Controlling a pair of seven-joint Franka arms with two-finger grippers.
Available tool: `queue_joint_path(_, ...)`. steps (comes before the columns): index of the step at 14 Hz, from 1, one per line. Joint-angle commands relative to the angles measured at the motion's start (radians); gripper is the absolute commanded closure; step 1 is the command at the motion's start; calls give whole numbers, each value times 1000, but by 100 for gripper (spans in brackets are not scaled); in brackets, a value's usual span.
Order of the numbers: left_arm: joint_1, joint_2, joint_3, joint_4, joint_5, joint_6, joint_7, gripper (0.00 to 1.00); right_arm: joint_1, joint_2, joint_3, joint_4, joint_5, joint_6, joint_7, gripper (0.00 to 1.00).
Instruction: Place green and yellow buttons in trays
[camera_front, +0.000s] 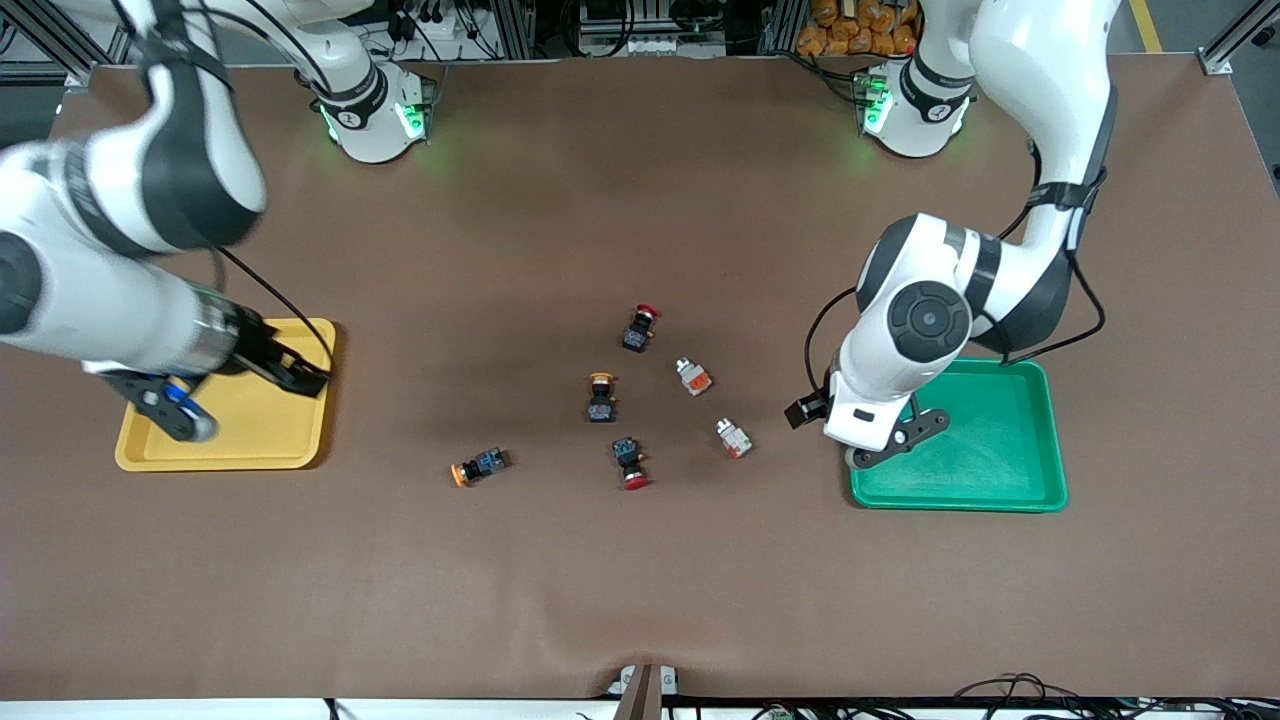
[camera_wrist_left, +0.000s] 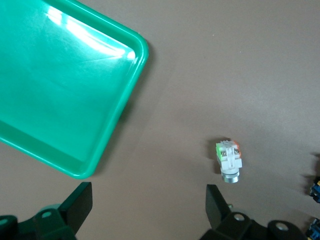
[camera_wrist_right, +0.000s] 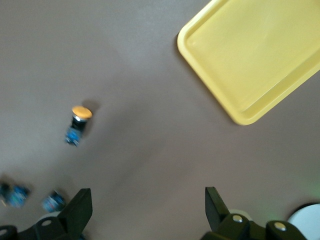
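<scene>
Two open, empty tools: left tool (camera_front: 905, 440) beside green tray (camera_front: 1000, 480), right tool (camera_front: 240, 385) over yellow tray (camera_front: 290, 445); best straddle the nearest whitish button (camera_wrist_left: 229, 159) squarely.

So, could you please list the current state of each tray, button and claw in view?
Yellow plastic tray: empty.
Green plastic tray: empty.
Two yellow-capped black-blue buttons: on table, on their sides.
Two whitish buttons with orange blocks: on table, untouched.
Two red-capped black buttons: on table.
Left claw: open, empty, beside the green tray's corner.
Right claw: open, empty, over the yellow tray.
</scene>
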Motion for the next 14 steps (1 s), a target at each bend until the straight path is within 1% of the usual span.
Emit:
queue_joint_path(1,-33,41,3,28,12,28,-56,0,12,71,-10,21,60,88,173,0)
queue_joint_path(2,-37,56,4,30,12,49,-78,0,32,101,-10,21,77,143,238,0)
queue_joint_path(4,-43,85,3,30,9,112,-110,0,68,176,-10,22,76,280,362,0)
queue_joint_path(5,-45,111,3,50,8,145,-156,0,103,212,-11,22,68,344,399,0)
queue_joint_path(7,-65,173,4,94,17,167,-205,0,131,264,-13,22,65,413,404,0)
queue_joint_path(9,-82,207,7,103,18,210,-233,0,135,314,-13,21,65,498,404,0)
queue_joint_path(10,-89,221,9,105,18,231,-248,0,135,337,-13,21,66,527,404,0)
queue_joint_path(12,-129,234,16,111,20,235,-289,0,135,373,-11,21,71,535,396,0)
queue_joint_path(14,-148,256,18,123,24,235,-302,0,140,397,-10,22,72,538,395,0)
